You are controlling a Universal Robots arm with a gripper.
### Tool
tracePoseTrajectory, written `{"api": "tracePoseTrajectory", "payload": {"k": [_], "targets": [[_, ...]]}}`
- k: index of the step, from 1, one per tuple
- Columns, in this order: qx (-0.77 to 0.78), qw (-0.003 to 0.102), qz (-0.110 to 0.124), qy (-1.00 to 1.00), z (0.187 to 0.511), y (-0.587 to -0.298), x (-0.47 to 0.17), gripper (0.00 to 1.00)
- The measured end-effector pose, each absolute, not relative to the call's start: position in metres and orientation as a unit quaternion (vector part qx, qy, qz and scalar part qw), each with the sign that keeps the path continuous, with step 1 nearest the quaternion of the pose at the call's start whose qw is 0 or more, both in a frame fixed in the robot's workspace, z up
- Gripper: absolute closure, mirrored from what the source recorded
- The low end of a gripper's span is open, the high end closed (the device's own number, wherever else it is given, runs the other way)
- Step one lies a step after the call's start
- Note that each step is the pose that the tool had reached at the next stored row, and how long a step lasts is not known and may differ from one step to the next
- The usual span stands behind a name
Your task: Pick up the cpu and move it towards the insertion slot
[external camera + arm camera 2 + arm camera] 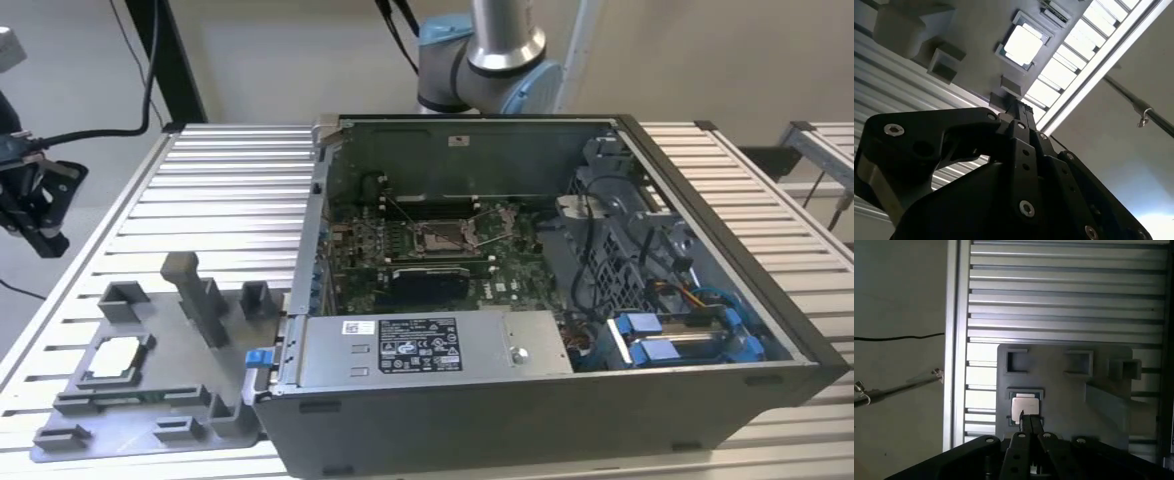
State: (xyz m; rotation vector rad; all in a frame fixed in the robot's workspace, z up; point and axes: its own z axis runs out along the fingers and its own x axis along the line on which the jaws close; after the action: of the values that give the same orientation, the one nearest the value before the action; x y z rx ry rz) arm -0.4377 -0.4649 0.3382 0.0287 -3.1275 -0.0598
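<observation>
Currently, cpu [114, 357] within grey tray [174, 385].

The silver arm [505, 25] carries pale blue joint caps, with matte black fingers [1025, 425] below and bright screw heads.

You find the tray [160, 385] on the counter [227, 170], at the exterior view's left, just beside the case [534, 410]. The cpu [118, 355] lies in the tray. The slot [441, 237] sits inside the case. The hand [38, 215] hangs further left.
</observation>
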Motion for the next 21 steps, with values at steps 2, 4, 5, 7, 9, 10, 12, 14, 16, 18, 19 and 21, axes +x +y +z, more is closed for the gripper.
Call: {"api": "tracePoseTrajectory", "payload": {"k": [2,4,5,7,9,10,12,14,16,18,19,21], "targets": [[0.009,0.007,-0.019,-1.0,0.3381,-0.4649,-0.4377,1.0],[0.009,0.007,-0.019,-1.0,0.3381,-0.4649,-0.4377,0.0],[0.009,0.007,-0.019,-1.0,0.3381,-0.4649,-0.4377,0.0],[0.009,0.007,-0.019,-1.0,0.3381,-0.4649,-0.4377,0.0],[0.009,0.007,-0.019,-1.0,0.338,-0.4649,-0.4377,0.0],[0.009,0.007,-0.019,-1.0,0.338,-0.4649,-0.4377,0.0],[0.009,0.007,-0.019,-1.0,0.338,-0.4649,-0.4377,0.0],[0.009,0.007,-0.019,-1.0,0.338,-0.4649,-0.4377,0.0],[0.009,0.007,-0.019,-1.0,0.3379,-0.4649,-0.4377,0.0],[0.009,0.007,-0.019,-1.0,0.3379,-0.4649,-0.4377,0.0],[0.009,0.007,-0.019,-1.0,0.3379,-0.4649,-0.4377,0.0],[0.009,0.007,-0.019,-1.0,0.3375,-0.4649,-0.4377,0.0]]}}
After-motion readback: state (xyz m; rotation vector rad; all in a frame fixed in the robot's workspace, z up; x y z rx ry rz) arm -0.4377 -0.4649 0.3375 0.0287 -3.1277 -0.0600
